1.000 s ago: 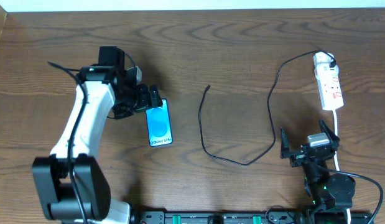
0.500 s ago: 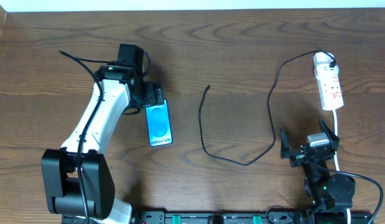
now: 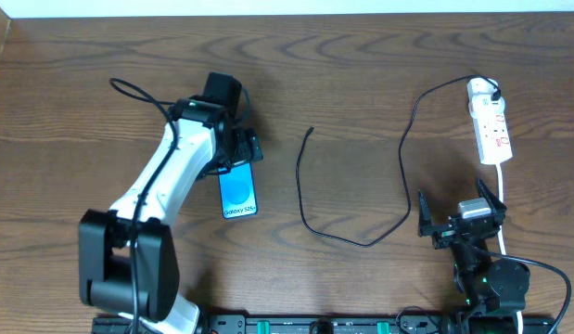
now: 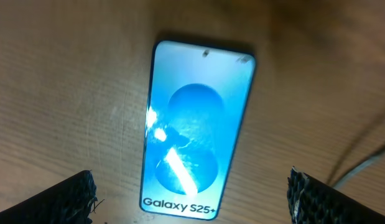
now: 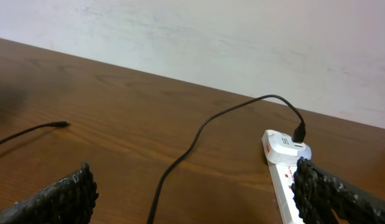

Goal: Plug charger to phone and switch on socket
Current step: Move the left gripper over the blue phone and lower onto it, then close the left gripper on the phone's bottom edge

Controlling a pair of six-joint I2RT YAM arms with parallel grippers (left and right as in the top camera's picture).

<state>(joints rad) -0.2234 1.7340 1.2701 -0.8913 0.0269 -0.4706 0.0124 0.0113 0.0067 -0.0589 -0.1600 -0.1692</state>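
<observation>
Phone [image 3: 238,192] lies flat, screen up, unmoved, just left of the charger [image 3: 299,186] and its free tip. Left gripper [image 3: 244,150] has swung right over its top end, jaws wide, holding nothing. Grasp looks imminent.

Bare wood worktop [image 3: 361,83] between Galaxy phone [image 3: 238,197] and charger cable [image 3: 299,190], left pincer [image 3: 242,153] spread wide over the phone's top end, cable looping across mid-worktop to the power strip [image 3: 489,130], right pincer [image 3: 461,216] parted near the strip's white cord [image 3: 502,195]
</observation>
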